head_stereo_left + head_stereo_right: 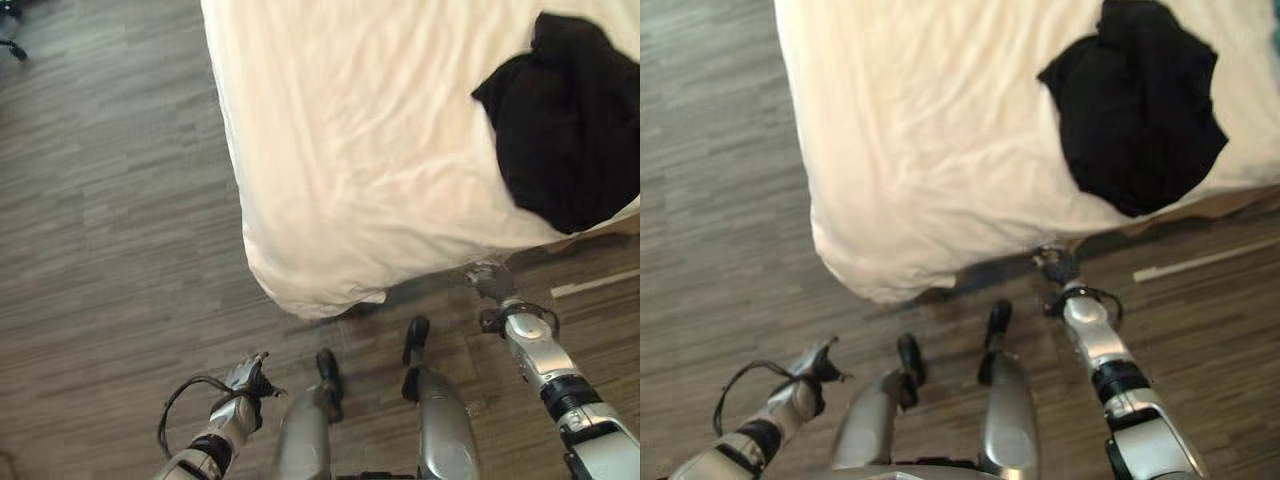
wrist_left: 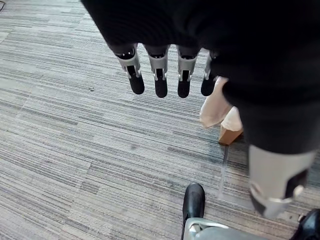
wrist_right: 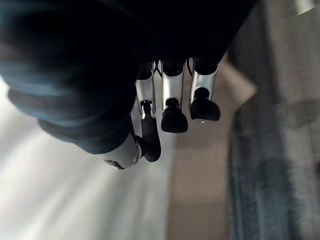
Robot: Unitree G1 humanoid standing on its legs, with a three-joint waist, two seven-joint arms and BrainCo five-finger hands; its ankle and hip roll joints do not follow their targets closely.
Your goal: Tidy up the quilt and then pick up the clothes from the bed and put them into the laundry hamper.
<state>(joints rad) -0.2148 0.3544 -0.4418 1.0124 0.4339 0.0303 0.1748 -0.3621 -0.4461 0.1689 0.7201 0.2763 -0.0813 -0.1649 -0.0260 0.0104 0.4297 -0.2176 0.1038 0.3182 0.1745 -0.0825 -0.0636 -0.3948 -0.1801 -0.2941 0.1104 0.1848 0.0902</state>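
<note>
A cream quilt covers the bed, its corner hanging down toward the floor in front of me. A heap of black clothes lies on the quilt at the right. My right hand is low at the bed's near edge, just below the quilt's hem and right of the hanging corner. In the right wrist view its fingers are nearly closed, with the quilt beside them. My left hand hangs over the floor at lower left, its fingers straight and empty.
Grey wood-look floor runs along the bed's left side and in front of it. The bed's wooden leg stands under the quilt corner. A pale strip lies on the floor at the right.
</note>
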